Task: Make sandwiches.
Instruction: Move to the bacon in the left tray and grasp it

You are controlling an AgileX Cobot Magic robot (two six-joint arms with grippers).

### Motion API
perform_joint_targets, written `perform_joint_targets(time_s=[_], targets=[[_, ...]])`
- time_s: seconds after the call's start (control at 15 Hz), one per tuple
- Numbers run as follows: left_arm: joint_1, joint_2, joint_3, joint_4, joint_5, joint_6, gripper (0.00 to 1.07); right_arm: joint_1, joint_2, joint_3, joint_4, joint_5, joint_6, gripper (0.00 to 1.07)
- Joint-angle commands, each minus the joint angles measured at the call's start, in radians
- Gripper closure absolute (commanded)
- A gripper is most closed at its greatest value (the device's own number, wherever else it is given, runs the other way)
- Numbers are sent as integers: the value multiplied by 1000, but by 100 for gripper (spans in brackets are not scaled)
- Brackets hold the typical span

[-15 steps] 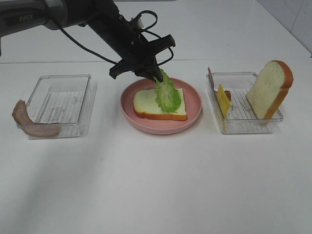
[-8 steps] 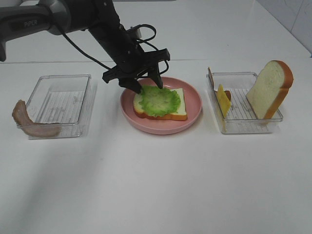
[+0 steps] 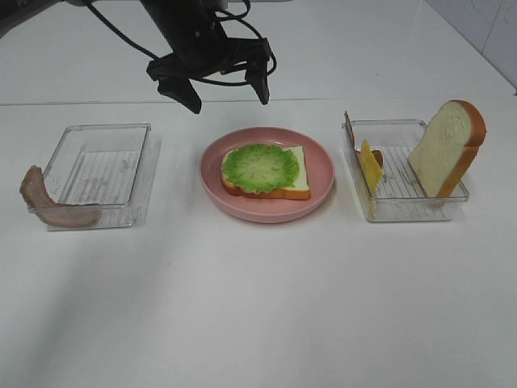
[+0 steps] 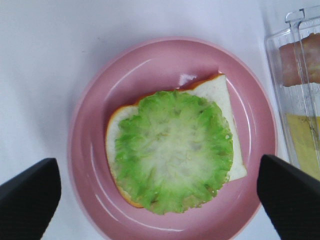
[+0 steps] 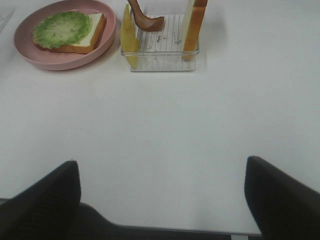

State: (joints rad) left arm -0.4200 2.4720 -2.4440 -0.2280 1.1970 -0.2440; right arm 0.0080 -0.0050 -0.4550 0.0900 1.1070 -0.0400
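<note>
A: OK, item 1 – L tool point(image 3: 229, 99)?
B: Jaws spread full wide, nothing betw. them, touching nothing. Hangs above the far side of the pink plate point(image 3: 319, 162), well clear of it.
A: Item 2 – R tool point(image 5: 161, 197)?
B: Also wide apart, empty. High over bare bench point(image 3: 258, 307), well apart from the food. Shows in its own wrist view only.
A: Sandwich – state & loc.?
B: 1 bread slice point(image 3: 297, 184) flat on the plate, mid-bench. 1 round lettuce leaf point(image 3: 260, 167) flat on top, covers most of it; white strip of bread showing at the side twd. the R tray point(image 3: 404, 208).
A: Stock in that tray?
B: 1 upright bread slice point(image 3: 447, 145), leaning; 1 cheese slice point(image 3: 371, 166) on edge at the plate-side end; 1 bacon strip point(image 5: 147, 21) just behind the cheese.
A: L tray point(image 3: 97, 129)?
B: Second bacon strip point(image 3: 48, 206) lies in the tray, at its near outer corner, one end sticking up over the rim.
</note>
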Motion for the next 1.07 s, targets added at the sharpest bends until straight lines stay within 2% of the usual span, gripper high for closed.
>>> perform_joint_targets(time_s=[0.07,0.13,0.27,0.33,0.4,0.53,0.6,0.67,0.8,0.87,0.93,1.07], targets=[[-2,-46,-66,69,122,19,5,-7,-27,3,5,-3,-8,20],[-2,-62,-63,70,122,19,5,-7,-25,3,6,-3,-8,20],[1,-105,1,101,122,20,5,-7,-25,3,6,-3,-8,20],[7,-150,84,132,122,23,6,-7,-25,3,6,-3,-8,20],[25,-225,217,173,122,28,7,-7,-24,3,6,-3,-8,20],[71,-321,372,162,122,29,7,-7,-22,3,5,-3,-8,20],[85,-348,413,159,122,31,7,-7,-21,3,5,-3,-8,20],[119,-428,526,159,121,47,7,-7,-21,3,5,-3,-8,20],[163,-525,650,168,115,71,7,-7,-21,3,5,-3,-8,20],[176,-550,682,166,107,77,8,-7,-21,3,5,-3,-8,20],[242,-637,796,166,81,96,8,-7,-21,3,5,-3,-8,20],[303,-690,875,165,49,120,8,-7,-21,3,5,-3,-8,20]])
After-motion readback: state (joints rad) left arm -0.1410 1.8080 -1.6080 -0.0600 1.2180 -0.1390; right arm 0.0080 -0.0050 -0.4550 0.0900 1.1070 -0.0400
